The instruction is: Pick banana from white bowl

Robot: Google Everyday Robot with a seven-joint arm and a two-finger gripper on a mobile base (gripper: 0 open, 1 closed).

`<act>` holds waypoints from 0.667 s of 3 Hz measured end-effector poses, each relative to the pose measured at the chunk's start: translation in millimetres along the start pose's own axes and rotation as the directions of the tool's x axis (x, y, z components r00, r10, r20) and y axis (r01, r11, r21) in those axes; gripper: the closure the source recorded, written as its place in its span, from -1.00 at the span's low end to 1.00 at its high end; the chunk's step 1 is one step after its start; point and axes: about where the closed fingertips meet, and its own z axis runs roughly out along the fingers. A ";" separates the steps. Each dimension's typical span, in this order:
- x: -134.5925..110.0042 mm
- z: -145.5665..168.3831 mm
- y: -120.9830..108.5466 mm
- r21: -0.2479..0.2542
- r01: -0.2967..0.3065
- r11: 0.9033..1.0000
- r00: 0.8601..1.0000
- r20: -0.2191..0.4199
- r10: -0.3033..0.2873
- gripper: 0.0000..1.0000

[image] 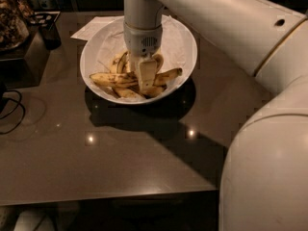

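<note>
The white bowl (185, 38), lined with crinkled white paper, stands at the back of the dark table and holds several yellow, brown-speckled bananas. The longest banana (111, 79) lies across the left front of the pile, curving toward the middle. My gripper (146, 82) reaches straight down from above into the middle of the pile, its tip among the bananas just right of the long banana's inner end. The bananas behind and under the gripper are partly hidden by it.
The bowl sits on a dark glossy table (120, 162). A white sheet of paper (91, 29) lies behind the bowl. A dark box (49, 30) and clutter stand at the back left, and black cables (12, 110) lie at the left edge. My white arm (260, 129) fills the right side.
</note>
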 end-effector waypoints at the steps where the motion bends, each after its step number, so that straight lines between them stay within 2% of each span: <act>1: 4.2 1.5 2.7 0.008 -0.010 1.000 1.000 0.013 0.010 0.34; 2: 9.4 2.7 6.7 0.002 -0.037 0.999 0.999 0.025 0.037 0.80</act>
